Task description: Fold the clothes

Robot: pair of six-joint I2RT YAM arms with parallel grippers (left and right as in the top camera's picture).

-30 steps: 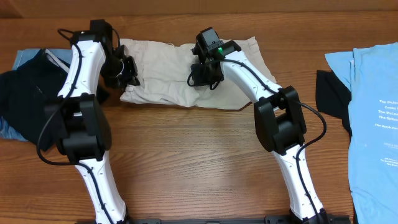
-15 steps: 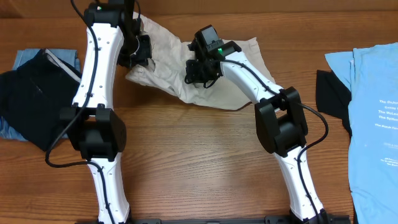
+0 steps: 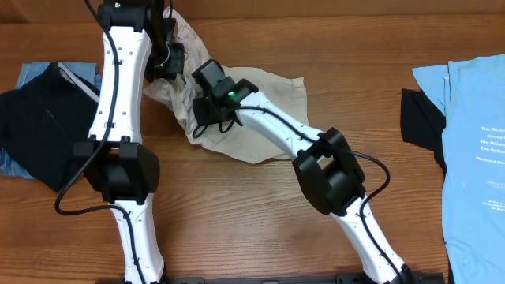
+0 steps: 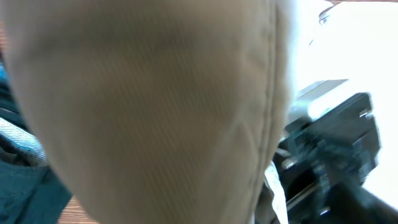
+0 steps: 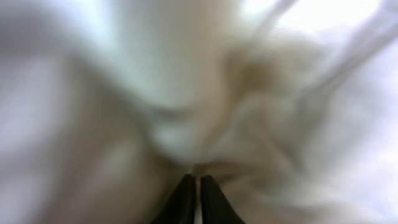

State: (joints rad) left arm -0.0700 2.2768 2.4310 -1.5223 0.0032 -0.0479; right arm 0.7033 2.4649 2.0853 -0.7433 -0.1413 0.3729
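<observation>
A beige garment (image 3: 260, 110) lies crumpled at the back middle of the table, its left part lifted. My left gripper (image 3: 167, 57) holds the raised left end up high; the cloth (image 4: 149, 106) fills the left wrist view and hides the jaws. My right gripper (image 3: 207, 110) is pinched on the cloth near its left middle; in the right wrist view the two dark fingertips (image 5: 193, 186) are closed together on blurred beige fabric (image 5: 205, 99).
A dark navy garment (image 3: 35, 118) lies over a light blue one at the left edge. A light blue T-shirt (image 3: 477, 150) with white print lies at the right edge, with a dark cloth (image 3: 422, 118) under its left side.
The right gripper has dragged the cloth leftward toward the left arm, bunching the garment. The left gripper, after rising with the left end, has stayed high at the back.
</observation>
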